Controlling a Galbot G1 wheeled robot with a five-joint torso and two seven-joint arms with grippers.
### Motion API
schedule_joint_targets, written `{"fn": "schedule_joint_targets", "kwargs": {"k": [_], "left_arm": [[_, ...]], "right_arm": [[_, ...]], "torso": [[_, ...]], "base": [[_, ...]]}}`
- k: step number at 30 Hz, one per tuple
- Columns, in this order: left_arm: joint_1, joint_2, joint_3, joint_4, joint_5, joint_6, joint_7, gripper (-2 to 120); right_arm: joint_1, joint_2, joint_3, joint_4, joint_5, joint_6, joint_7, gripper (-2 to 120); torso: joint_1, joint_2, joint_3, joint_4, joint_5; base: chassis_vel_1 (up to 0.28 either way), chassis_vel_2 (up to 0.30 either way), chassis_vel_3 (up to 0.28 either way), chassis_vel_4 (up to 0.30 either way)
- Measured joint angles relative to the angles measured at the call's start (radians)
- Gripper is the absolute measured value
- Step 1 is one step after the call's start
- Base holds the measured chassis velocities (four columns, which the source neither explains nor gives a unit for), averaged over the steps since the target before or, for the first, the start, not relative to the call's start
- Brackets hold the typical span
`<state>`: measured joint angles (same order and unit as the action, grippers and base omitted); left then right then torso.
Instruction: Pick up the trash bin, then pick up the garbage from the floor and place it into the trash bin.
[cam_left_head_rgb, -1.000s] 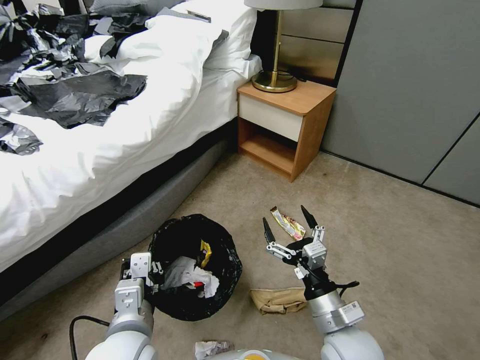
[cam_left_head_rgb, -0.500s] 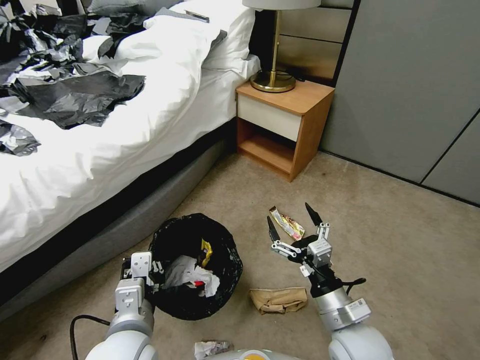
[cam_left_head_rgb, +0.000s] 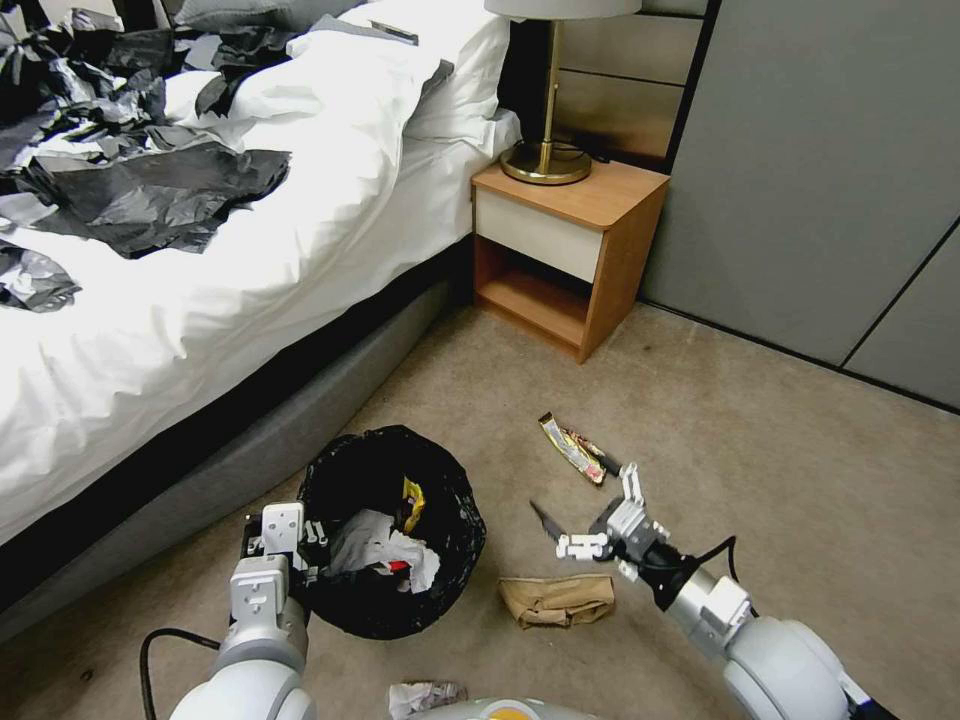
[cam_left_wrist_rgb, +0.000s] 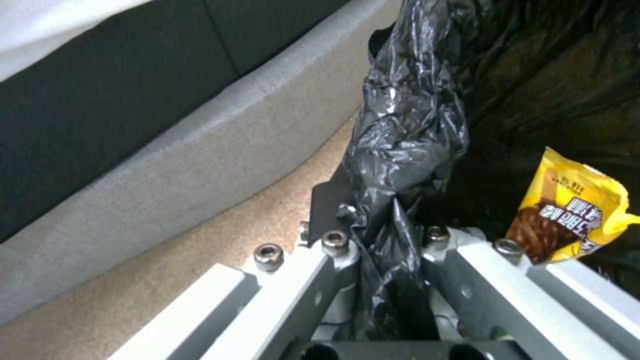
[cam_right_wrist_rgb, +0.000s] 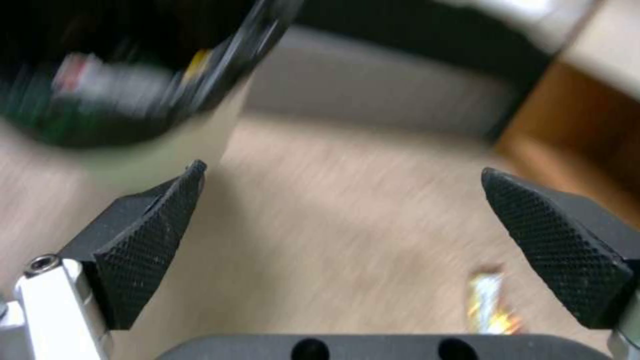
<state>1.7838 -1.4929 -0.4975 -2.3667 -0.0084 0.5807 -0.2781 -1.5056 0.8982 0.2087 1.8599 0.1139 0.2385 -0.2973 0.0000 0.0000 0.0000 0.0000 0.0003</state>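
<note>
Left gripper clamped on black bag liner at bin edge. Yellow snack wrapper inside. Grey bed base, carpet beside.

trash bins: one, near left
grippers: two, left, right
floor litter pieces: three — foil wrapper, brown paper bag, crumpled tissue
nightstands: one, far
lamps: one
beds: one
</note>
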Motion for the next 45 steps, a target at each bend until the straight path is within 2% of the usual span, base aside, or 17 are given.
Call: {"fn": "schedule_joint_targets", "kwargs": {"k": [6,14,22,40,42,43,45], "left_arm": [[-0.001,-0.001,0.000,0.003,0.002,0.000,0.000,1],[0.002,-0.004,0.001,0.004,0.006,0.000,0.000,1],[0.010,-0.009,0.001,0.002,0.012,-0.001,0.000,1],[0.023,-0.011,-0.002,-0.009,0.015,-0.004,0.000,1],[0.022,-0.012,-0.002,-0.009,0.015,-0.004,-0.001,1],[0.022,-0.012,-0.002,-0.009,0.015,-0.004,-0.001,1],[0.022,-0.011,-0.002,-0.009,0.015,-0.004,-0.001,1]], "right_arm": [[0.045,-0.031,-0.059,-0.166,-0.075,0.043,-0.142,100],[0.104,-0.015,-0.094,-0.359,-0.180,0.099,-0.256,100],[0.157,0.007,-0.112,-0.439,-0.230,0.098,-0.274,100],[0.274,0.089,-0.132,-0.605,-0.315,0.112,-0.241,99],[0.280,0.097,-0.135,-0.620,-0.318,0.121,-0.242,91],[0.280,0.097,-0.135,-0.620,-0.318,0.121,-0.242,91],[0.283,0.103,-0.138,-0.631,-0.318,0.125,-0.241,79]], "torso": [[0.000,0.000,0.000,0.0000,-0.0002],[0.000,0.000,0.000,-0.0001,-0.0002],[0.000,0.000,0.000,-0.0001,-0.0003],[0.000,0.000,0.000,0.0000,-0.0003],[0.000,0.000,0.000,0.0000,-0.0003],[0.000,0.000,0.000,0.0000,-0.0003],[0.000,0.000,0.000,0.0000,-0.0003]], "base": [[0.000,0.000,0.000,0.000],[0.000,0.000,0.000,0.000],[0.000,0.000,0.000,0.000],[0.000,0.000,0.000,0.000],[0.000,0.000,0.000,0.000],[0.000,0.000,0.000,0.000],[0.000,0.000,0.000,0.000]]}}
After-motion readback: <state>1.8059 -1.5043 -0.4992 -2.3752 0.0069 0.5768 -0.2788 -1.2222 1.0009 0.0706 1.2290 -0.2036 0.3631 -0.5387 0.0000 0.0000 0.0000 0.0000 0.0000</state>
